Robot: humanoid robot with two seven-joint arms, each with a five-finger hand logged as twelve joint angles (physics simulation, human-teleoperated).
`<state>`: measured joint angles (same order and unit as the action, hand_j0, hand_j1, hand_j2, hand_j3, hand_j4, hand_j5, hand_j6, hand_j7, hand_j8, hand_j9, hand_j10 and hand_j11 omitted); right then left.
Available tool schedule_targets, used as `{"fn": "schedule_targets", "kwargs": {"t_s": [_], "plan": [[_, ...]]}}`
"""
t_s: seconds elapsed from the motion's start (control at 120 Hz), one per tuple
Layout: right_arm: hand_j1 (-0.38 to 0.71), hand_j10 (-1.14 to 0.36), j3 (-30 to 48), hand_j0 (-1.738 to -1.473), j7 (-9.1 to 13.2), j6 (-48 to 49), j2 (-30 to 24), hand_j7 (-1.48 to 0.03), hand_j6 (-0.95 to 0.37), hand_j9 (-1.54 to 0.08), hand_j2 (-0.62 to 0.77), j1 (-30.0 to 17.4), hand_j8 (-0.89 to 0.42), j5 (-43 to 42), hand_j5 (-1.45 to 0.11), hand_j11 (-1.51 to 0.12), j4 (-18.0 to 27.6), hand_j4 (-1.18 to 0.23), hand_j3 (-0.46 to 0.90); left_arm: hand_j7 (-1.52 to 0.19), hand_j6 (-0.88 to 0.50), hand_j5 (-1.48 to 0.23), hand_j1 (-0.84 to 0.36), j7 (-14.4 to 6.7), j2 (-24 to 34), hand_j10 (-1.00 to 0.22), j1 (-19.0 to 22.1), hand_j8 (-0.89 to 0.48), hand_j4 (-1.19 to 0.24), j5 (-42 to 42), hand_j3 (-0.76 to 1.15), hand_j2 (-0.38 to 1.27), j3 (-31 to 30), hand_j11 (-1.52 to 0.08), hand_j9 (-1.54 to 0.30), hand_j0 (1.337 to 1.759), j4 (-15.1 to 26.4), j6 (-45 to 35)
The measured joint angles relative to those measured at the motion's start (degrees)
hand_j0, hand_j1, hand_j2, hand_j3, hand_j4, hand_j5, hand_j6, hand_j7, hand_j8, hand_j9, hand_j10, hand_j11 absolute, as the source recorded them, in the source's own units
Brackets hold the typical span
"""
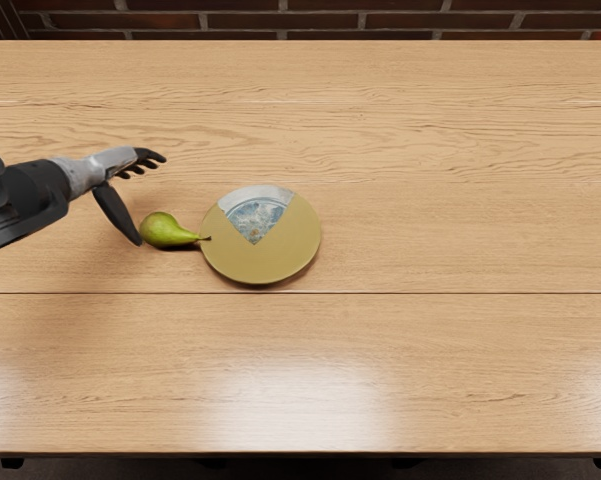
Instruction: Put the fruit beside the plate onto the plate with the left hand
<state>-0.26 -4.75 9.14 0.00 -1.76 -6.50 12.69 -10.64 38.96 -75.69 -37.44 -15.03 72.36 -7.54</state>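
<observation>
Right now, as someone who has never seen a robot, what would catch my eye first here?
A green pear lies on the wooden table, its stem pointing at a round yellow plate right beside it. From the picture's left edge a grey and black arm reaches in. Its left hand is open near the pear's blunt end, dark fingers spread and holding nothing.

Plate (280, 258) blocks pear (164, 230) at stem end
</observation>
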Motion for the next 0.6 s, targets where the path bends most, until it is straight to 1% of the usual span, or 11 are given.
{"fn": "schedule_targets", "kwargs": {"t_s": [0.175, 0.208, 0.433, 0.6], "plan": [[-0.33, -0.02, 0.0, -1.658, 0.0, 0.0, 0.0, -0.02, -0.02, -0.02, 0.0, 0.0, -0.02, 0.0, -0.02, -0.02, 0.0, -0.02, 0.0, -0.29, -0.23, -0.29, 0.09, 0.0, -0.2, -0.22, 1.6, -0.22, -0.22, -2.4, 0.0, 0.05, -0.9, -0.29, -0.29, 1.658, 0.1, -2.5], [-0.33, -0.02, 0.0, -1.658, 0.0, 0.0, 0.0, -0.02, -0.02, -0.02, 0.0, 0.0, -0.02, 0.0, -0.02, -0.02, 0.0, -0.02, 0.0, -0.31, -0.24, -0.31, 0.07, 0.0, -1.6, -0.24, 1.8, -0.24, -0.24, -2.7, 0.0, 0.05, -1.0, -0.31, -0.31, 1.658, 0.1, -2.8], [-0.33, -0.02, 0.0, -1.658, 0.0, 0.0, 0.0, -0.02, -0.02, -0.02, 0.0, 0.0, -0.02, 0.0, -0.02, -0.02, 0.0, -0.02, 0.0, -0.38, -0.29, -0.38, 0.0, -0.1, -4.8, -0.29, 1.9, -0.29, -0.29, -3.3, 0.0, 0.06, -1.3, -0.38, -0.38, 1.658, -0.1, -3.7], [-0.33, -0.02, 0.0, -1.658, 0.0, 0.0, 0.0, -0.02, -0.02, -0.02, 0.0, 0.0, -0.02, 0.0, -0.02, -0.02, 0.0, -0.02, 0.0, -0.45, -0.35, -0.45, -0.07, -0.1, -4.9, -0.35, 1.9, -0.35, -0.35, -3.4, 0.0, 0.07, -1.5, -0.45, -0.45, 1.658, -0.1, -4.3]]}}
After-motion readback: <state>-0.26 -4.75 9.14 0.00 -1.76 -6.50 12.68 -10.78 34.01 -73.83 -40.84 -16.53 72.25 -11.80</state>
